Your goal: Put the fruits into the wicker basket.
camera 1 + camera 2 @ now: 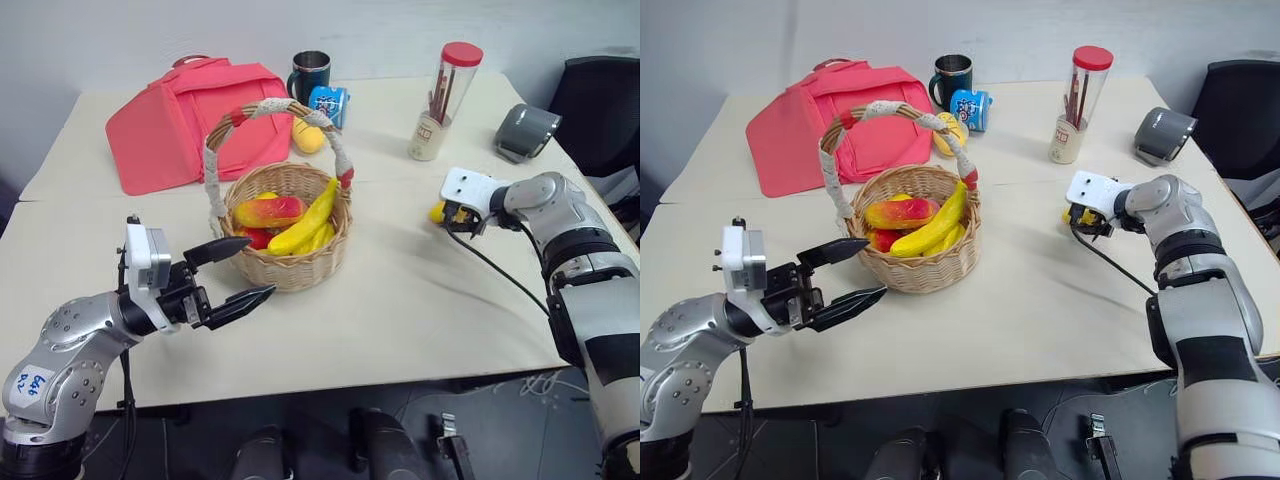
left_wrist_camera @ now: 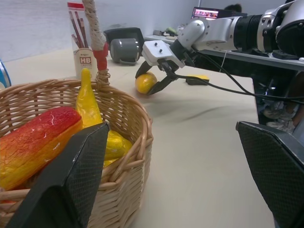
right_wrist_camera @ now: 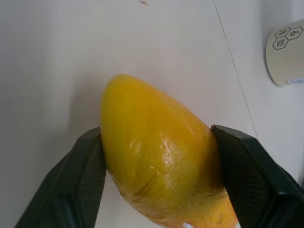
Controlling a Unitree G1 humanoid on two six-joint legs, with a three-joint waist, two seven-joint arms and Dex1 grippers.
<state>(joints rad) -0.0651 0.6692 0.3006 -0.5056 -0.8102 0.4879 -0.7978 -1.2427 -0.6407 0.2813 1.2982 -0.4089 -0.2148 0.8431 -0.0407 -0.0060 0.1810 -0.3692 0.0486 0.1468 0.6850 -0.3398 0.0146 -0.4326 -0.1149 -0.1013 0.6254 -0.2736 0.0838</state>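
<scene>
The wicker basket [image 1: 300, 272] stands mid-table with a banana [image 1: 312, 218] and a long red-yellow mango [image 1: 268, 211] inside; something red [image 1: 256, 238] lies under them. My left gripper [image 1: 258, 267] hovers open and empty by the basket's near left side. To the right of the basket a yellow rounded mango [image 3: 156, 156] rests on the table. My right gripper [image 2: 146, 84] reaches down over it, and its fingers [image 3: 83, 183] press against both sides of the fruit.
A red fabric bag [image 1: 190, 115] lies behind the basket, with a yellow rounded object [image 1: 308, 135], a dark mug [image 1: 310, 72] and a blue cup [image 1: 328, 100]. A clear red-lidded tube [image 1: 445, 90] and a grey object [image 1: 525, 130] stand at the back right. A black chair [image 1: 600, 100] is beyond the right edge.
</scene>
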